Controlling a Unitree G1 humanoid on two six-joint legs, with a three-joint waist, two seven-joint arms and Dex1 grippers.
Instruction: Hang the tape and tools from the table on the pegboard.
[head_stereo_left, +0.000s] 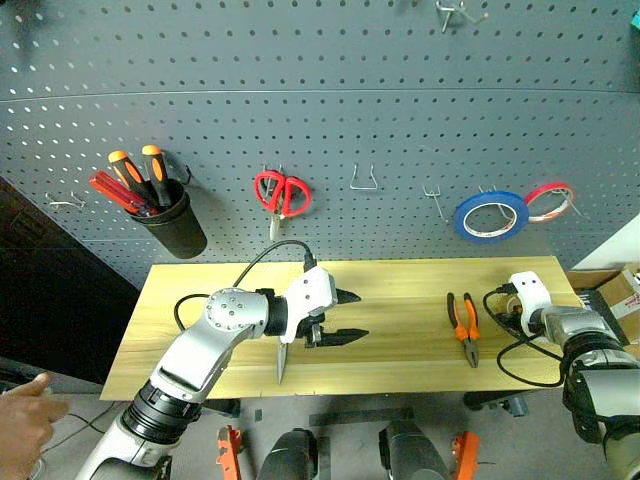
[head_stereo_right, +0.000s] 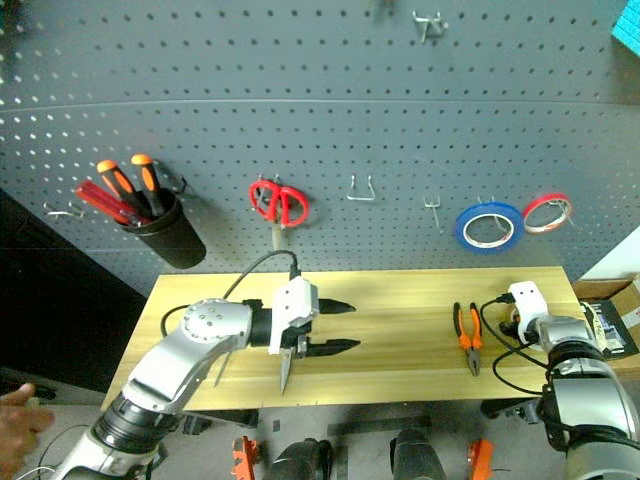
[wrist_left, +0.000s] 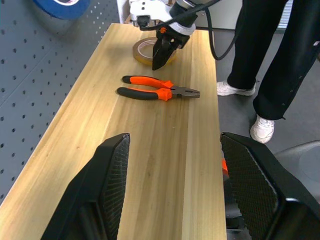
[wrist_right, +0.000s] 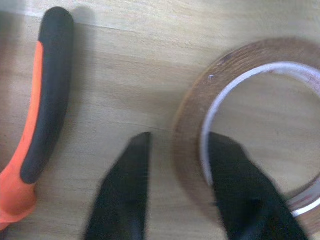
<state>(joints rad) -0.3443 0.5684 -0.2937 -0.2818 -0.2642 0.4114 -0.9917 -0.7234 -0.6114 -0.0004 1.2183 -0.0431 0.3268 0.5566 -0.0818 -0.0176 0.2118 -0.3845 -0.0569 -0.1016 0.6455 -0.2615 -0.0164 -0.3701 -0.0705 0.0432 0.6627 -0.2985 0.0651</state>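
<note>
Right claw is down on the thin ring of translucent yellow-tan tape, one black finger inside the ring and the other just outside, straddling its wall. The fingers stand a little apart and I cannot tell whether they have pinched the wall yet. That tape lies flat on the light yellow wooden plank surface, near its right end. Just beside it rest the short pliers with orange-and-black handles, flat on the wood with the jaws pointing toward the front edge.

Over to the left claw: partly open, nothing between its fingers, hanging above the middle of the surface. Under that arm, a steel blade pokes out toward the front edge.

Behind it all is the dark grey pegboard with its small metal hooks. Hanging there are red-handled scissors, a wide blue tape roll and a thin red-pink roll, plus a black cup holding orange and red screwdrivers. A person's hand shows at the lower left.
</note>
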